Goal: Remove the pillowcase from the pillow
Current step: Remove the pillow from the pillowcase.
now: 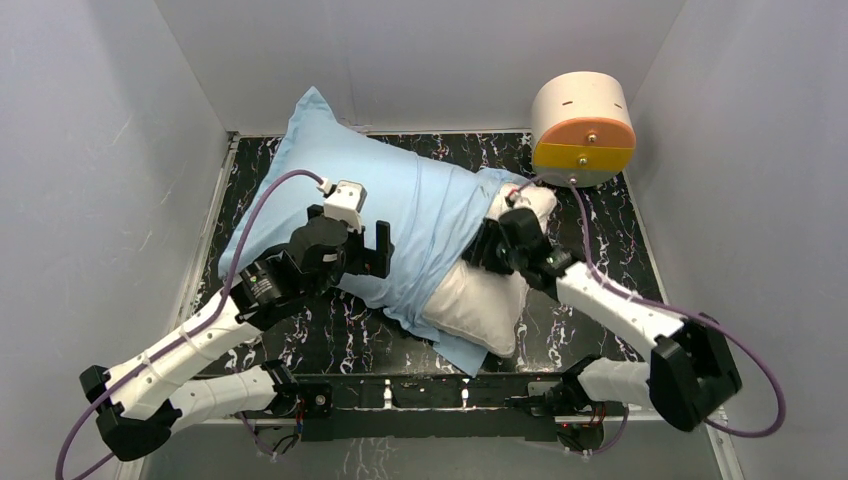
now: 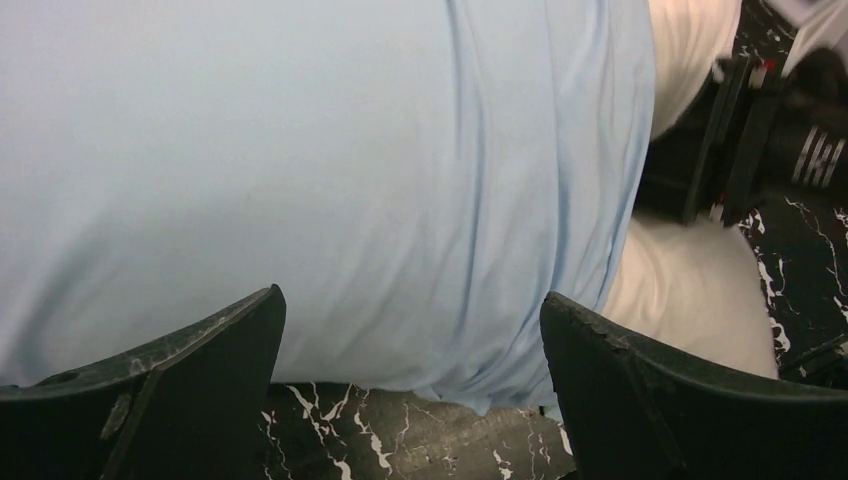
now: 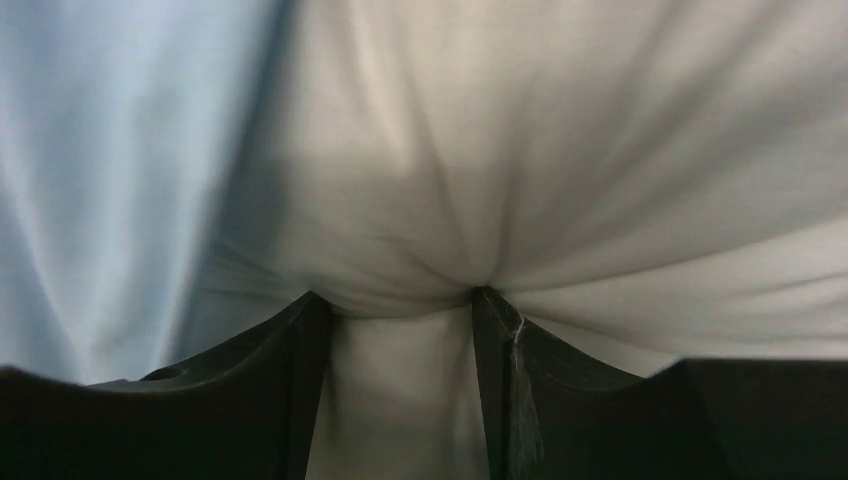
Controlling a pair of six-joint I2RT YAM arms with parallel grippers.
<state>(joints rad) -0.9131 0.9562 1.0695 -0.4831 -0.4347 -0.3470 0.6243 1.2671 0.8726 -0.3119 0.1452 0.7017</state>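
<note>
From above, the pillow (image 1: 480, 300) lies aslant on the desk (image 1: 330, 340), its long axis running from the upper left of the frame to the lower centre. The pillowcase (image 1: 400, 190) covers the upper-left part. The lower-right end is bare and white, so the case's mouth faces lower right. The left pincer (image 1: 378, 245) sits at the case's near long edge, around mid-length. The right pincer (image 1: 488, 243) is on the bare pillow just beside the hem. I judge that the case must slide off toward the upper left, along that axis, while the right arm anchors the pillow. The left arm is the nearer one to the blue cloth.

In the left wrist view, the left pincer (image 2: 410, 300) stands wide with nothing between its jaws. The pillowcase (image 2: 300, 150) fills the frame above it, and its lower edge rests on the desk (image 2: 370, 440) just past the fingertips. The pillow (image 2: 690, 290) shows at right.

In the right wrist view, the right pincer (image 3: 394, 296) is closing on a gathered fold of the pillow (image 3: 600, 150), with creases fanning out from the pinch. The pillowcase (image 3: 90, 150) lies at the left, outside the grip.
</note>
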